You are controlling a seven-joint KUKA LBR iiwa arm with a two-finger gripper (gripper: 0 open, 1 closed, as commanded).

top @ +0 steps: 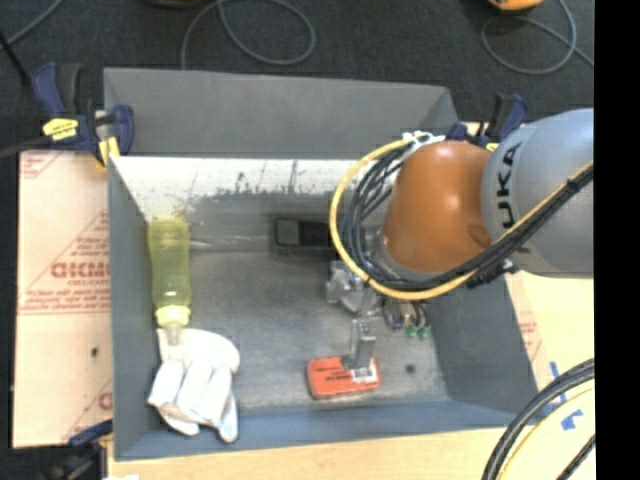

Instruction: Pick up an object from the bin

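Note:
A flat orange-red thing with a white label lies near the bin's front wall, at the middle. My gripper hangs straight over its right end, with the tip at or just above its top face; whether it touches I cannot tell. A black block lies behind the gripper, by the back wall.
A yellow-green plastic bottle lies lengthwise along the left wall. Below it, in the front left corner, sits a crumpled white glove. The arm with its orange cover and cable loops hangs over the right half of the bin.

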